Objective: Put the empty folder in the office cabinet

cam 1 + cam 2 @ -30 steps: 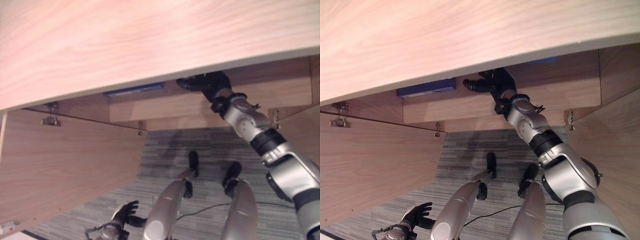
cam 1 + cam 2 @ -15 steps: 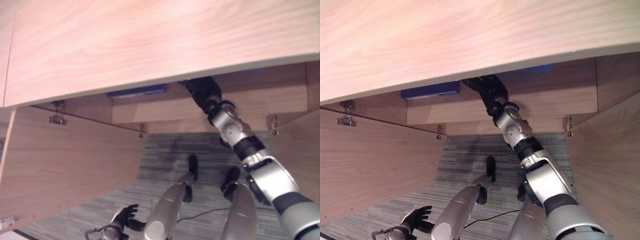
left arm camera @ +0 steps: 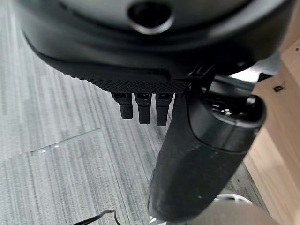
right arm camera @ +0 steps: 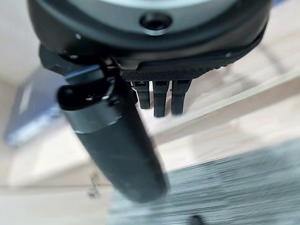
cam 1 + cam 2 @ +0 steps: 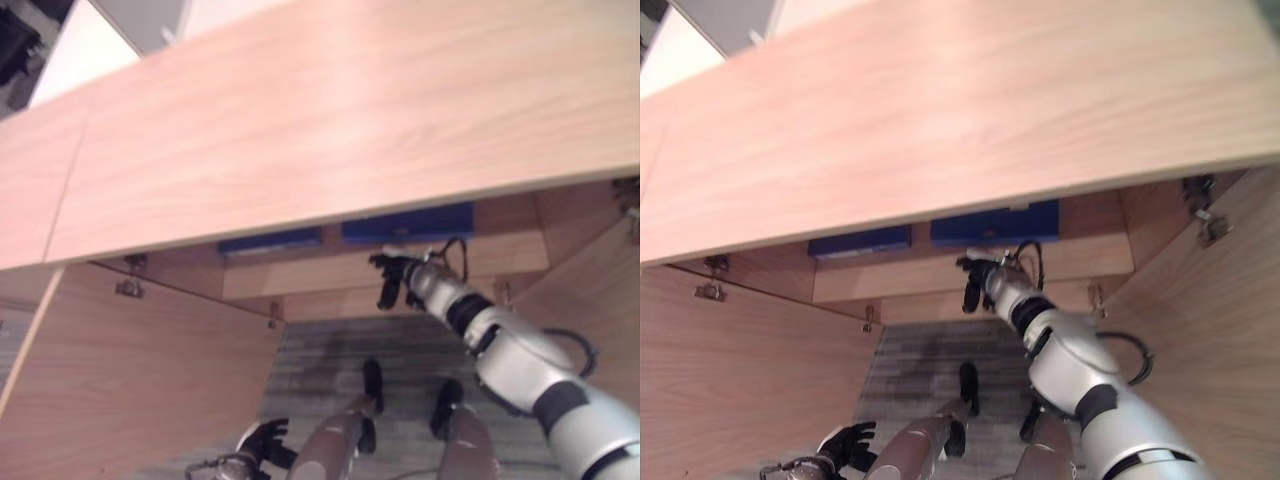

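Since the right hand (image 5: 978,281) hangs with relaxed fingers holding nothing, I reckon the blue folder (image 5: 995,224) is placed: it lies on the cabinet shelf (image 5: 1080,258) just beyond it, long edge running left-right.

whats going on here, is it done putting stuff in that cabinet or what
The robot stands at an open wooden office cabinet, doors swung wide. Two blue folders lie flat on the shelf inside: one on the left and one on the right. The right hand is empty, fingers relaxed, just in front of the shelf edge below the right folder. The left hand hangs low over the grey carpet, open and holding nothing. The folder looks placed; the doors are not yet shut.
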You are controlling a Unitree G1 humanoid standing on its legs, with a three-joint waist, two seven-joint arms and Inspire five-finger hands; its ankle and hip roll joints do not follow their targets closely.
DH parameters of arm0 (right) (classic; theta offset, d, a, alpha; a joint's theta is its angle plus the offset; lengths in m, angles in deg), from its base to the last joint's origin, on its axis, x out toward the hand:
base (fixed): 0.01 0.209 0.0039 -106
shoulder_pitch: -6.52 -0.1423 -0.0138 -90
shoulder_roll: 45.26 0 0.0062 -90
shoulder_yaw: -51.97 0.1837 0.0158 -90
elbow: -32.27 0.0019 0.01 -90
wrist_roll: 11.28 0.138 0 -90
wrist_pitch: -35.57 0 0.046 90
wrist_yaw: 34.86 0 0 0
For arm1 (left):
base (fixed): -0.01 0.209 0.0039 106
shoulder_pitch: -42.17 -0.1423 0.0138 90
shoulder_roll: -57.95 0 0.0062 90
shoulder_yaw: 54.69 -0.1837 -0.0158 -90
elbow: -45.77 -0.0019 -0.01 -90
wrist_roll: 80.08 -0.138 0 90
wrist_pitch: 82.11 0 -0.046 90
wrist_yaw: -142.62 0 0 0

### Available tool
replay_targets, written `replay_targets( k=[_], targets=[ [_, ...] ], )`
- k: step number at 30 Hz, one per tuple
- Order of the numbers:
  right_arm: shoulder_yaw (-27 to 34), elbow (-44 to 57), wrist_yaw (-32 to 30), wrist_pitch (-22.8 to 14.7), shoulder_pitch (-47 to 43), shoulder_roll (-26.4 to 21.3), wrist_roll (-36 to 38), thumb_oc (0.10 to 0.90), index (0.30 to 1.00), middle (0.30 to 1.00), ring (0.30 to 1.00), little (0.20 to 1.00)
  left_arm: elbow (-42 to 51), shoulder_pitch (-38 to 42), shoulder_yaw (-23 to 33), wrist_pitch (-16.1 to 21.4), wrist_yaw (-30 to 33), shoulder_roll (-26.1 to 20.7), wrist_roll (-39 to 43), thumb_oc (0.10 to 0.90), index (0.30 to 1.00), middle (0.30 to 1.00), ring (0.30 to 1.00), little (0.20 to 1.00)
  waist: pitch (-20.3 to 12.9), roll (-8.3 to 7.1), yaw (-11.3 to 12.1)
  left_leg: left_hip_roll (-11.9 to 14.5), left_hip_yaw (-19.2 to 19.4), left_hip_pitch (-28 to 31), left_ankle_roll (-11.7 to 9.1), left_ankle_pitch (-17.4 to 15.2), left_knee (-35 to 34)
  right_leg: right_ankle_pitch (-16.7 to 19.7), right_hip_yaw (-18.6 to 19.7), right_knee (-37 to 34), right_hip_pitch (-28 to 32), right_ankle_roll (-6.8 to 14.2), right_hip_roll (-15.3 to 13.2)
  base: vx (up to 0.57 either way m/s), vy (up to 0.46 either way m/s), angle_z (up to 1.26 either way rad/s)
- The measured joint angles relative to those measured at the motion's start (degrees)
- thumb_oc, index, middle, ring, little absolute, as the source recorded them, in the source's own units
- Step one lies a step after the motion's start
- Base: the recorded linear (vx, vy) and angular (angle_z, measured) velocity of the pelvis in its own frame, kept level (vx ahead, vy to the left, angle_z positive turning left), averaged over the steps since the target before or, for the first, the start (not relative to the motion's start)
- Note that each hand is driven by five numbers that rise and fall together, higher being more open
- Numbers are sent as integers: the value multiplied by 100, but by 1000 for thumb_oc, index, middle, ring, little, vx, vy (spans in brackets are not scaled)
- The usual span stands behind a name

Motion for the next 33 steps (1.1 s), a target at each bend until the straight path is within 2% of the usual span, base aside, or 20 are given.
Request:
replay_targets(
  k=[6, 13, 17, 20, 25, 30, 33],
  targets=[
    [376, -13, 31, -7, 69, -357, -216, 800, 900, 900, 900, 900, -227, -137, 197, -46, -1, -5, -338, 800, 900, 900, 900, 900, -71, 101, 108, 15, -28, 51, -27, 30, -51, -4, -13, -13, 49, -4, 24, -1, -8, 2],
    [675, -157, -96, -15, 38, -503, -190, 800, 900, 900, 900, 900, -318, -199, 211, -34, 0, -5, -444, 800, 900, 900, 900, 900, -75, 107, 103, 66, -29, 57, -63, 61, -98, 9, -14, -53, 46, -24, 93, -8, -3, -1],
    [1079, -473, -473, 4, -118, -565, 17, 800, 900, 900, 900, 900, -304, -221, 204, 7, 17, 4, -425, 800, 900, 900, 900, 900, -76, 107, 123, 134, -64, -13, -70, 66, -126, 19, -65, -123, 12, -38, 167, -21, -17, 1],
    [1336, -465, -778, 9, -243, -728, 501, 800, 900, 900, 900, 900, -300, -250, 196, 27, 46, 38, -405, 800, 900, 900, 900, 900, -76, 107, 125, 150, -85, -150, -107, 109, -126, 33, -90, -132, -116, -61, 184, 0, -20, 2],
    [1305, -473, -978, 29, -321, -1005, 756, 800, 900, 900, 900, 900, -301, -231, 204, 103, 187, 42, -372, 800, 900, 900, 900, 900, -71, 101, 116, 181, -127, -220, -60, 184, -152, 27, -155, -153, -158, -76, 218, 7, -9, 3],
    [1309, -479, -1011, 26, -383, -986, 762, 800, 900, 900, 900, 900, -301, -173, 202, 135, 298, 59, -361, 800, 900, 900, 900, 900, -16, 23, 101, 213, -116, -254, -109, 165, -180, 15, -145, -158, -212, -89, 253, 0, 2, -1],
    [1324, -393, -1223, 4, -620, -1043, 1040, 800, 900, 900, 900, 900, -305, -97, 227, 140, 426, 57, -316, 800, 900, 900, 900, 900, 210, -153, 70, 218, -76, -369, -102, 176, -219, 25, -92, -112, -398, -106, 261, -36, -8, -6]
  ],
)
